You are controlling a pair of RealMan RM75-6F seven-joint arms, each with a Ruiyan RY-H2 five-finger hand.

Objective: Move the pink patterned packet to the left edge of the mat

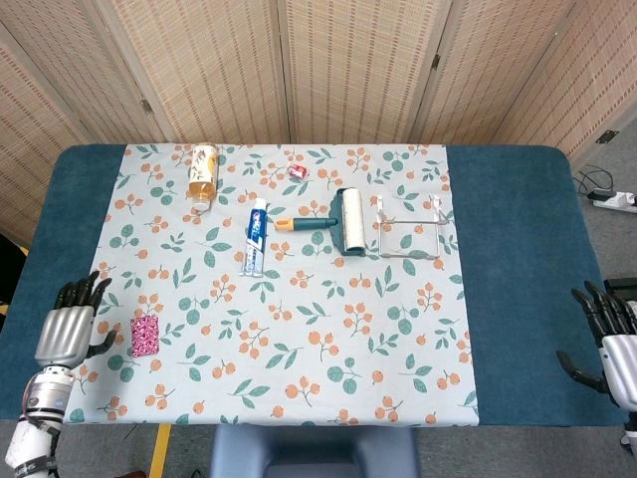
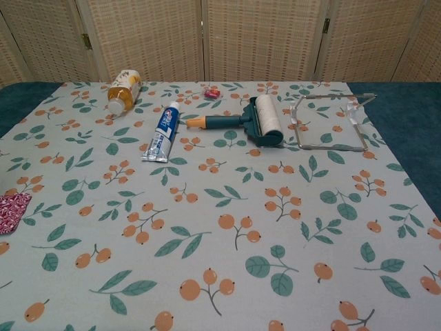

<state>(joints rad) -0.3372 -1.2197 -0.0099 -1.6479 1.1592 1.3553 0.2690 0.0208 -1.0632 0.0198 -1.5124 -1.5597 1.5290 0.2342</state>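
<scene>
one packet (image 1: 145, 336) lies flat just right of the left hand (image 1: 66, 328)'s spread, empty fingers, near the mat (image 1: 299, 388)'s left edge; right hand (image 1: 609, 344) also spread, empty.

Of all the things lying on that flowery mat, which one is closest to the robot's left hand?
The pink patterned packet, lying flat at the mat's left edge just beside the left hand. The bottle, toothpaste tube, lint roller and wire rack all sit far off near the back.

Woven folding screen (image 1: 328, 60) behind blue table (image 1: 518, 249), grey floor (image 1: 612, 224) w/ power strip (image 1: 619, 199) at right.
</scene>
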